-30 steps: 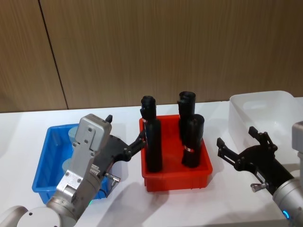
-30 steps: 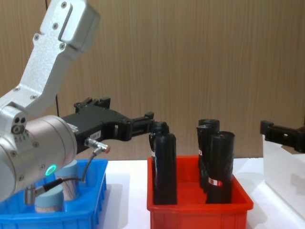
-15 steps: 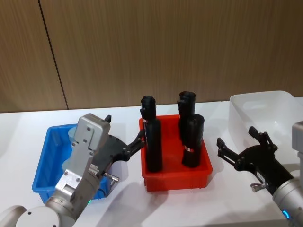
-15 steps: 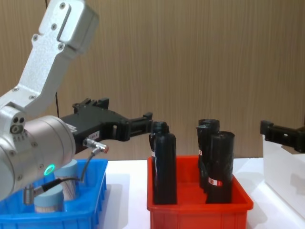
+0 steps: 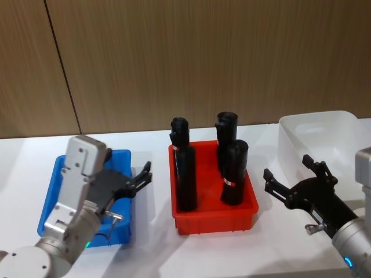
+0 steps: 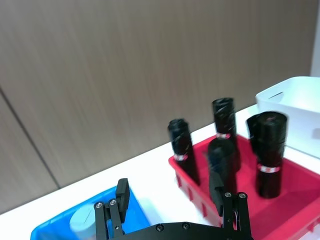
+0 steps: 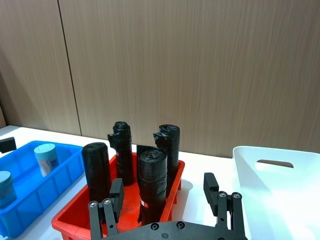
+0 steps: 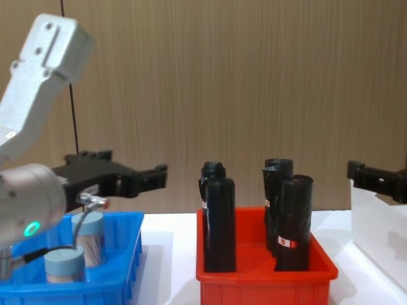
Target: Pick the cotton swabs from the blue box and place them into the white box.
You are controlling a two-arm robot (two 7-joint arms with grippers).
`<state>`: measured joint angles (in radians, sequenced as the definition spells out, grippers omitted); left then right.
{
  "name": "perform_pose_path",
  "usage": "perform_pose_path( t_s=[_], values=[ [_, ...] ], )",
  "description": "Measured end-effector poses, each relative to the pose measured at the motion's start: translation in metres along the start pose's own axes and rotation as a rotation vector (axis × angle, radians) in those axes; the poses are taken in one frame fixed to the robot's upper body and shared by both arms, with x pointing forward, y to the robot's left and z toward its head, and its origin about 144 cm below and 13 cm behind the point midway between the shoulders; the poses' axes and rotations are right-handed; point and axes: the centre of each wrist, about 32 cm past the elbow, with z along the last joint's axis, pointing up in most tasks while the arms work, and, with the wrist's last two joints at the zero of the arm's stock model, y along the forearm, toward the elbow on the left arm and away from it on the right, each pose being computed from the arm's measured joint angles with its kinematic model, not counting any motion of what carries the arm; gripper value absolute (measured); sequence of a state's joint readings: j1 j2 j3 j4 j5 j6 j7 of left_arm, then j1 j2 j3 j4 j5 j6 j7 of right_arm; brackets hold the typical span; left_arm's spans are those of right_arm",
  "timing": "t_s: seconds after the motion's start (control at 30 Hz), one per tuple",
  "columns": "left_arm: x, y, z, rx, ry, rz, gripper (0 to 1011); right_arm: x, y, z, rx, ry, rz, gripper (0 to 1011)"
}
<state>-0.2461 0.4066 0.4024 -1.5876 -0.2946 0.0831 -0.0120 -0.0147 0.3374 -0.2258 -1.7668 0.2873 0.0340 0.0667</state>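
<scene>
Hovering above the blue box [image 5: 55,174], left gripper [image 5: 145,174] gapes empty; right gripper [image 5: 288,168] spread near white box [image 5: 324,119].

Red bin [image 5: 213,225] on white desk [image 5: 151,145], mid-scene. Four black rolls [image 5: 185,176] upright inside, two-by-two, rear pair partly hidden behind front pair. Red-white label bands on several. Wood-panelled wall [image 5: 232,58] behind desk, dark vertical seam at left.

Pale-blue-lidded cotton swabs [image 8: 92,244]; blue box [image 5: 48,201]; white box [image 5: 324,131].
</scene>
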Motion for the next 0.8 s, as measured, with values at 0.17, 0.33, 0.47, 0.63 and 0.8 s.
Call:
perform_pose_path(
  t_s=[0.17,0.33,0.47,0.63,0.8],
  values=[
    [0.015,0.0,-0.006,0.043,0.048,0.032,1003,0.0,0.0,0.0,0.0,0.0,0.0,1002],
    [0.027,-0.002,-0.01,0.077,0.086,0.059,1003,0.0,0.0,0.0,0.0,0.0,0.0,1002],
    [0.037,-0.006,-0.013,0.112,0.122,0.081,1003,0.0,0.0,0.0,0.0,0.0,0.0,1002],
    [0.045,-0.009,-0.015,0.143,0.156,0.096,1002,0.0,0.0,0.0,0.0,0.0,0.0,1002],
    [0.051,-0.014,-0.017,0.174,0.199,0.11,1003,0.0,0.0,0.0,0.0,0.0,0.0,1002]
  ],
)
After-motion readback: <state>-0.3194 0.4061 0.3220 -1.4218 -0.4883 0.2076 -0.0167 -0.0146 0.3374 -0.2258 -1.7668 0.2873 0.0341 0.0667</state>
